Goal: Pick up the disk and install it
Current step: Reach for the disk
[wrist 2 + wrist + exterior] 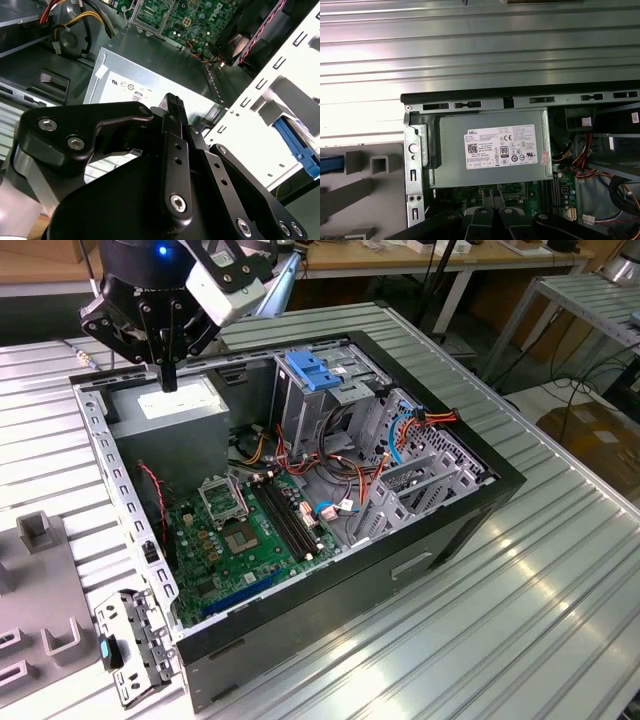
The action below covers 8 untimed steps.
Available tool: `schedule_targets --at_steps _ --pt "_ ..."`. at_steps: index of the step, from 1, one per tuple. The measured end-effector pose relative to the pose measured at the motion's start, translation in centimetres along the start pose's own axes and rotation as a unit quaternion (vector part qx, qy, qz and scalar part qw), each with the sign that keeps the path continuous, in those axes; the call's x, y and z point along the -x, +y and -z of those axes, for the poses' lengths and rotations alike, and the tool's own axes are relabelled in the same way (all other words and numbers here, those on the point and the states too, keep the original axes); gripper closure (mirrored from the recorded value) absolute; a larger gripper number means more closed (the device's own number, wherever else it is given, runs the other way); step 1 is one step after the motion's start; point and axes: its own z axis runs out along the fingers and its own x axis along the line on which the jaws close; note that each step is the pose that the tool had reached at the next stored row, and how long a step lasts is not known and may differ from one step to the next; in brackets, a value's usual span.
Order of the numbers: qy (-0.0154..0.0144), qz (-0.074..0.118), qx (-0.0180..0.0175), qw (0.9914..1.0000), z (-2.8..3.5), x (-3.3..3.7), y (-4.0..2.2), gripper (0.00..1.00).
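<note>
In the exterior view the gripper point(168, 375) hangs over the back corner of the open computer case point(400, 562), its fingers drawn together into one dark tip with nothing between them. It sits just above the grey power supply point(185, 410). A blue latch point(310, 370) tops the metal cage further in, and the green motherboard point(235, 540) lies on the case floor. The case lies on a ribbed metal worktop point(520, 630), with a grey fixture point(40, 585) beside it at the exterior view's left.

In the second wrist view the gripper point(173, 105) is seen close, fingers together and empty, with the power supply point(130, 75) and its white sticker right behind the tip.

In the first wrist view the power supply point(490, 150) lies square in the case corner. Outside the case, on the grey fixture point(365, 192), a blue strip at the picture's edge appears to be the disk point(330, 164) (little more than its side rail shows), well apart from the gripper.
</note>
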Motion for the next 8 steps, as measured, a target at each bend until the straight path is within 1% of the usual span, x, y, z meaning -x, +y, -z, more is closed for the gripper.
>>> schedule_targets --at_steps 8 --pt "0.0001 0.0 0.0 1.0 -0.07 -0.27 -0.02 0.89"
